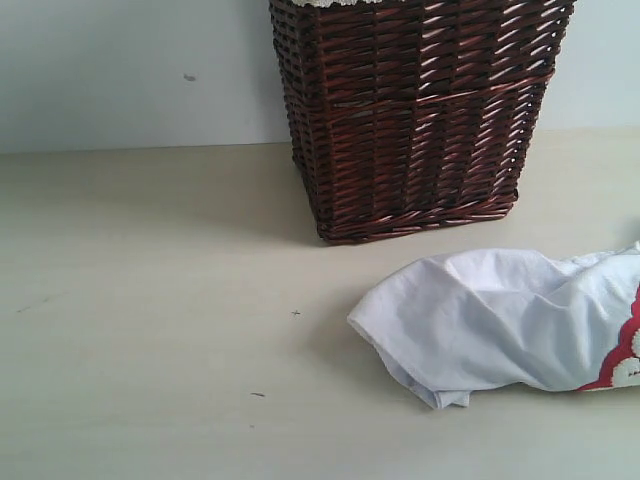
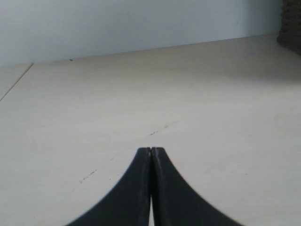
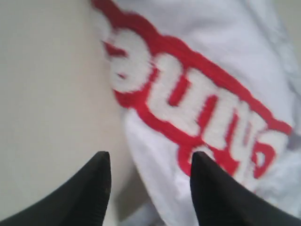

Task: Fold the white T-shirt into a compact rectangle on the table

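1. Exterior view shows the white T-shirt bunched in a crumpled heap on the right part of the desk. It runs off that picture's right edge, and its long axis lies roughly left to right.
2. Its red-outlined lettering faces up at the end nearest the right arm.
3. Seen from its wrist camera, the right hand hangs over the shirt's edge with its fingers apart and nothing between them. One finger is above bare desk, the other above cloth. The first does not touch the fabric; whether the other touches it cannot be told.
4. Over bare desk, the left hand is raised with its fingers pressed together, gripping nothing. No cloth shows in its wrist view.
5. Judged from this, the right arm is far nearer. The shirt lies well off toward the right of the left hand, which would have to travel across before both could spread the heap flat.
6. Behind the shirt and apart from it stands a dark wicker basket.
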